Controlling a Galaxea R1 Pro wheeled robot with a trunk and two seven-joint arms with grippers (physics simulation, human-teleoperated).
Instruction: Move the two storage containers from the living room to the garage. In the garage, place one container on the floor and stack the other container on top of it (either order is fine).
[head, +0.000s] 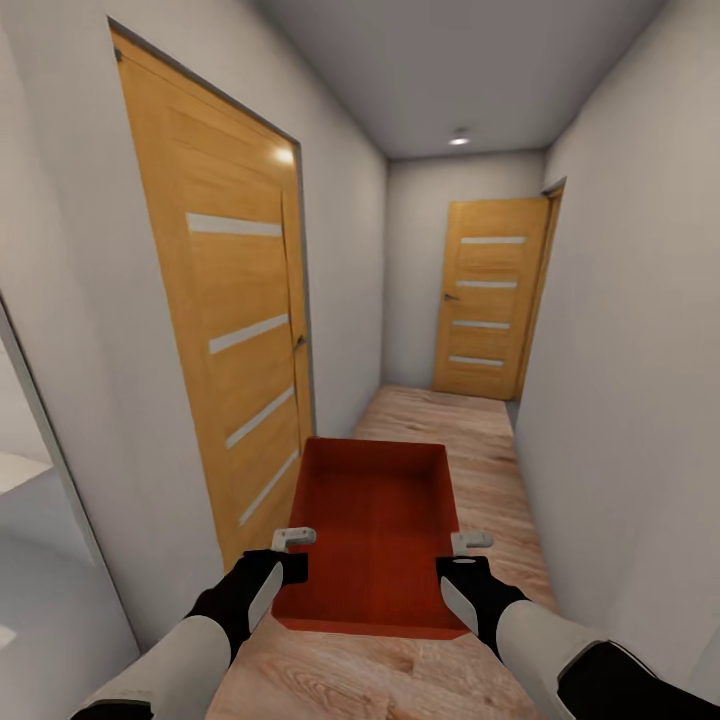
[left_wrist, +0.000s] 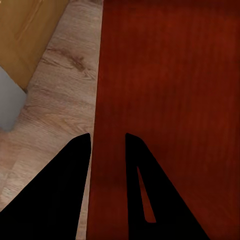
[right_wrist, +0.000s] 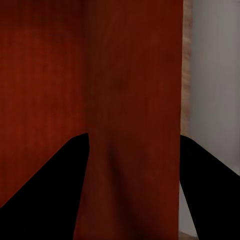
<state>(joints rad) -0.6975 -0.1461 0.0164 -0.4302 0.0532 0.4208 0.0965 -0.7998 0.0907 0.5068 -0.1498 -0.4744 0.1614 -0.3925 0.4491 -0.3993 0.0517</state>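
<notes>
1. Nearest to the robot, the left gripper (head: 292, 553) and the right gripper (head: 468, 556) are each gripping a long side wall of the orange-red rectangular open-topped storage container (head: 375, 520), close to its near end; each wall is passing between that gripper's dark fingers in the wrist views, so both sets of jaws are closing on the container's walls.
2. Between the two grippers, the container is hanging level above the light wood plank floor (head: 480, 450), its open top facing up and its inside empty.
3. Judging by its plain flat walls, the box is looking stiff and probably light, though smooth enough to slip; a hold on both long walls at once, as now, is seeming the steadiest way to carry it.
4. Just beyond the container on its left, a tall orange wooden door with pale horizontal strips (head: 235, 330) is standing in the white wall.
5. Far past the container, at the corridor's end, a second matching door (head: 488, 298) is standing open under a ceiling spotlight (head: 459, 140).
</notes>
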